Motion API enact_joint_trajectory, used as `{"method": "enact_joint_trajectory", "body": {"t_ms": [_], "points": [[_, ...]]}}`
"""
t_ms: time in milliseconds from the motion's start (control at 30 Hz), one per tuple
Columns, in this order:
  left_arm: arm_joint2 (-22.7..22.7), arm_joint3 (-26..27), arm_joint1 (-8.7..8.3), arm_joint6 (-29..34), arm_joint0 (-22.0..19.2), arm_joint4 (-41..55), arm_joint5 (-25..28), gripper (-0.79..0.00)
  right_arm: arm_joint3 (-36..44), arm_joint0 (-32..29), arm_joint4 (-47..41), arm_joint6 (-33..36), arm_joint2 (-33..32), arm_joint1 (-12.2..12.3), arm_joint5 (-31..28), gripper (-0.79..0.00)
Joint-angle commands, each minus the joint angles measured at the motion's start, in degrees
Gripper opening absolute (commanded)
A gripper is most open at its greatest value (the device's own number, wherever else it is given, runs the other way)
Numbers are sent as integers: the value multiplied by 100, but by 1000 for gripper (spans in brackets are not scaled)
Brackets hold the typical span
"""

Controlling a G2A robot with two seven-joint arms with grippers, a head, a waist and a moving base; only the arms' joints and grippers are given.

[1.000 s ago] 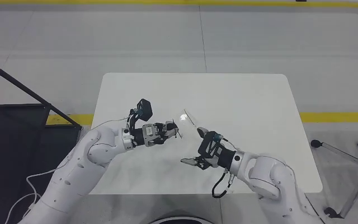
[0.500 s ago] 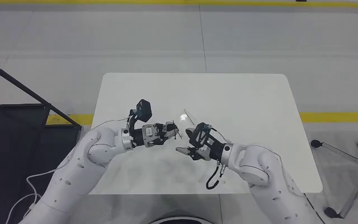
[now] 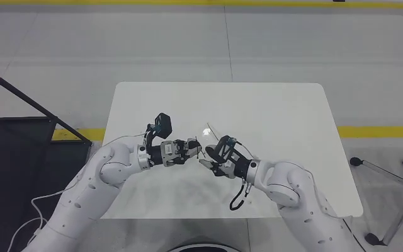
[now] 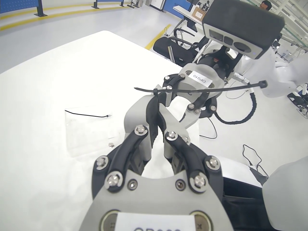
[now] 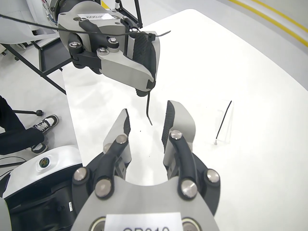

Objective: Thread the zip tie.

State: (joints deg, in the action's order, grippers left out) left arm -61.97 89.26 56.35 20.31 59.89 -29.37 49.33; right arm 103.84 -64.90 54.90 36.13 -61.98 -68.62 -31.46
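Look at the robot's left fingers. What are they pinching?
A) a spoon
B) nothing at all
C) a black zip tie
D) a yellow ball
C: the left gripper has its fingers shut on a thin black zip tie, held up above the white table.

Black zip tie (image 4: 240, 87), white table (image 3: 283, 113), grey left tool (image 4: 156, 99) and right tool (image 5: 148, 108), black textured pads (image 5: 167, 121).
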Motion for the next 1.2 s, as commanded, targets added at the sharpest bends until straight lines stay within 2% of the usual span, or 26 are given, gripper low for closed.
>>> {"method": "enact_joint_trajectory", "body": {"t_ms": [0, 33, 167, 533, 567, 600, 667, 700, 733, 833, 1100, 1167], "points": [[-1, -11, 3, -1, 3, 4, 12, -785, -10, 10, -7, -9, 7, 3, -4, -566], [1, -16, 5, 4, 1, 15, 24, -785, -15, 15, -9, -12, 10, 5, -5, -637], [-5, -32, 11, 17, -7, 31, 39, -785, -27, 28, -28, -7, 23, 12, 2, -785], [-20, -49, 26, 4, 15, 36, 86, -785, -33, 38, -56, -42, 35, 37, -11, -785], [-18, -53, 27, 4, 19, 58, 91, -751, -32, 36, -55, -53, 33, 39, -8, -785], [-10, -56, 29, 18, 21, 90, 110, -557, -31, 33, -58, -63, 32, 41, -8, -785], [-15, -73, 29, 38, 12, 156, 152, -394, -33, 27, -72, -91, 17, 47, -2, -785], [-18, -83, 29, 54, 10, 175, 157, -268, -34, 23, -84, -107, 11, 50, -6, -785], [-22, -87, 29, 62, 7, 196, 159, -209, -36, 19, -89, -127, 0, 53, -2, -785], [-27, -100, 29, 93, 7, 235, 176, -151, -32, 0, -113, -179, -21, 61, 14, -785], [-137, -194, 9, 100, 49, 419, 338, -160, -49, -46, -262, -290, -126, 92, -61, -785], [-206, -251, -10, 76, 94, 611, 538, -166, -75, -52, -366, -298, -161, 103, -145, -785]]}}
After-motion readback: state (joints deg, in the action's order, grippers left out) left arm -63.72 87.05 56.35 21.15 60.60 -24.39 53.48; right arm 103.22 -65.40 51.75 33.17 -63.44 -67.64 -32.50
